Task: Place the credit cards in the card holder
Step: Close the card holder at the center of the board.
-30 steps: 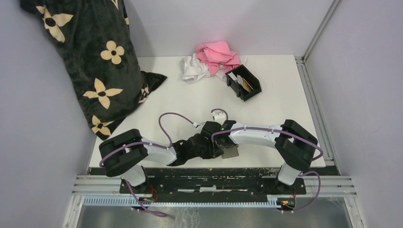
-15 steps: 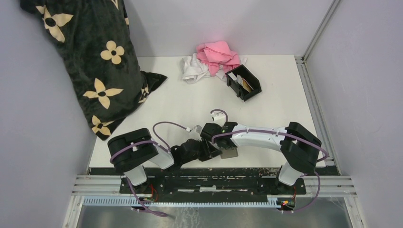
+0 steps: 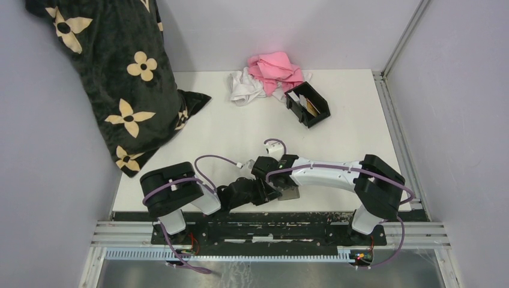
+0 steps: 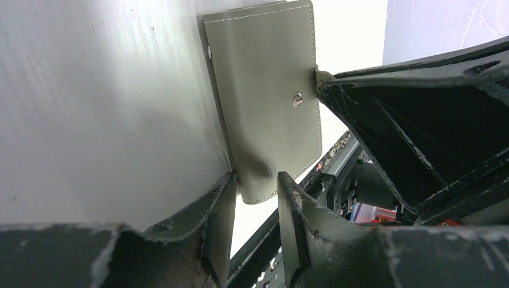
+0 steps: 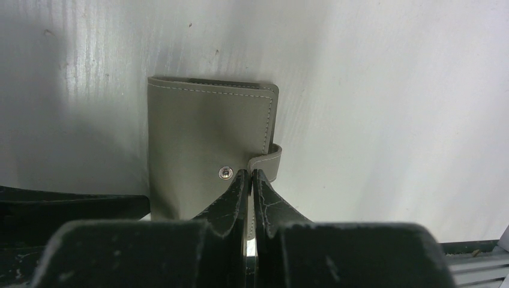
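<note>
A black box [image 3: 316, 115] stands far back on the white table [image 3: 240, 132], toward the right, well apart from both arms. Cards [image 3: 306, 104] stand on edge inside it, one tan and one white. Just behind it lies a pink cloth [image 3: 275, 67], with a white cloth [image 3: 243, 87] beside that. A black pillow [image 3: 114, 72] with cream flowers leans in the back left corner. Both arms meet low at the near edge of the table, over a closed grey wallet [image 5: 204, 132] that lies flat there. The right gripper [image 5: 248, 174] has its fingers [image 5: 231, 198] drawn almost together. Their tips sit on the wallet's strap [image 5: 271, 163], right beside the metal snap [image 5: 224, 173]. I cannot tell whether any of the strap is pinched between them. The left gripper [image 4: 257, 180] comes at the wallet from the other side. Its fingers [image 4: 219, 216] stand apart, with a corner of the wallet reaching in between them. Both tips sit right at the leather, but I cannot tell whether they press on it. In the left wrist view the dark body of the right gripper touches the wallet's edge by the snap.
</note>
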